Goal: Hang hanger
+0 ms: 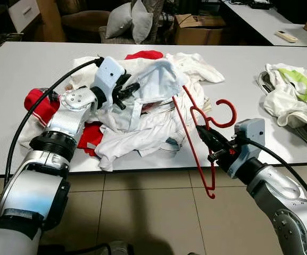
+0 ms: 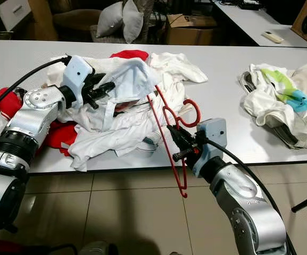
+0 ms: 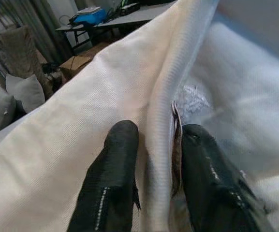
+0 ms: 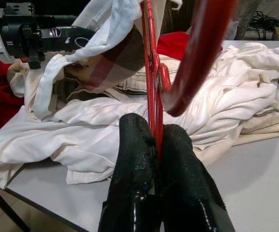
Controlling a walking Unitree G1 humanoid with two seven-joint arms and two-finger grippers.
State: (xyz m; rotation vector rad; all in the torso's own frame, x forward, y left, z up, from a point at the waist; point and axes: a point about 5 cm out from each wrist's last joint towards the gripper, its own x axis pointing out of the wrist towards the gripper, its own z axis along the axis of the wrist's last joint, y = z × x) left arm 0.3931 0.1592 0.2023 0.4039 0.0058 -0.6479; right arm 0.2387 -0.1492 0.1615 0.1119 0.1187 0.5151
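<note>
The red hanger [image 1: 198, 139] hangs tilted at the near edge of the white table [image 1: 238, 95], its upper end tucked into a white garment [image 1: 161, 79] on the clothes pile, with the right gripper [image 1: 205, 137] clamped on its neck just below the hook. The left gripper [image 1: 132, 90] has its fingers pinched on a ribbed fold of that garment, holding it up; the step should go best if the left keeps the opening taut while the right slides the hanger arm further inside without snagging. No brand, label or writing can be read.
</note>
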